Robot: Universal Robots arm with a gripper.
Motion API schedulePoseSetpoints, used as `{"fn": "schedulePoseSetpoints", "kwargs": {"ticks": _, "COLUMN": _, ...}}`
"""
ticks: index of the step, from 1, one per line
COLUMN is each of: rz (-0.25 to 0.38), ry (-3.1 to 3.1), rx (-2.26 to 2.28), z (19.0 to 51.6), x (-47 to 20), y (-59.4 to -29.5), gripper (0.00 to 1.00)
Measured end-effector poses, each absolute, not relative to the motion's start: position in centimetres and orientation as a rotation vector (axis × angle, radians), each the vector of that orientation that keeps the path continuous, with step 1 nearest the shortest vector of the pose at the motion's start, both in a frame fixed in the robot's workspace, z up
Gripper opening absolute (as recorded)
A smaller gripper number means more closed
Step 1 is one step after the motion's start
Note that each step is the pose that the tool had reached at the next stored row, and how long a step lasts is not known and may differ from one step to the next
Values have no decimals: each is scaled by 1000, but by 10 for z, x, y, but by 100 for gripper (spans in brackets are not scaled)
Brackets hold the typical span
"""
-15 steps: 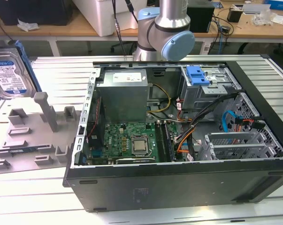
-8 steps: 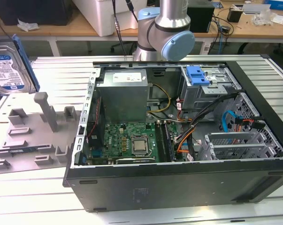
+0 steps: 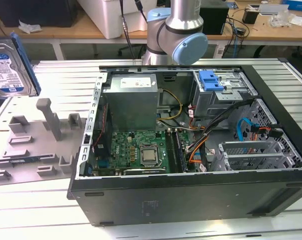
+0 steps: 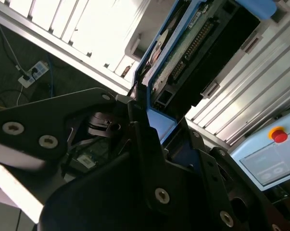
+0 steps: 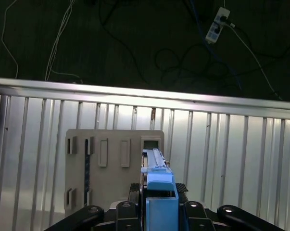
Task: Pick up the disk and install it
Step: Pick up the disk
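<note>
While fingers [image 4: 142,125] squeeze shut on blue frame [image 5: 159,192], disk [image 3: 9,67] hangs in air, standing on edge, above grey tray [image 3: 30,145] on bench [image 3: 40,210]. Open computer case [image 3: 191,195] sits toward exterior view's right.

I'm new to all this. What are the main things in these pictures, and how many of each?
Disk, clamped in the gripper: 1
Open computer case: 1
Blue bracket inside the case: 1
Grey holder tray: 1
Robot arm: 1
Total: 5
</note>
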State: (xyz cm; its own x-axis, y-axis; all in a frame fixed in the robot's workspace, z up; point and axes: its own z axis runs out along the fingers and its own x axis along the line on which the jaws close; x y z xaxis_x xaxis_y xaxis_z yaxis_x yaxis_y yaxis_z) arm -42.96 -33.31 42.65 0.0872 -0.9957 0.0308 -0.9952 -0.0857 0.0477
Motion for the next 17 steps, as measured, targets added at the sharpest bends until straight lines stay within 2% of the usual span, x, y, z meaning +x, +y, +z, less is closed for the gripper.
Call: {"fn": "schedulePoseSetpoints", "kwargs": {"ticks": 17, "rz": -15, "ry": -2085, "rx": 2274, "z": 459, "x": -430, "y": -333, "gripper": 37}}
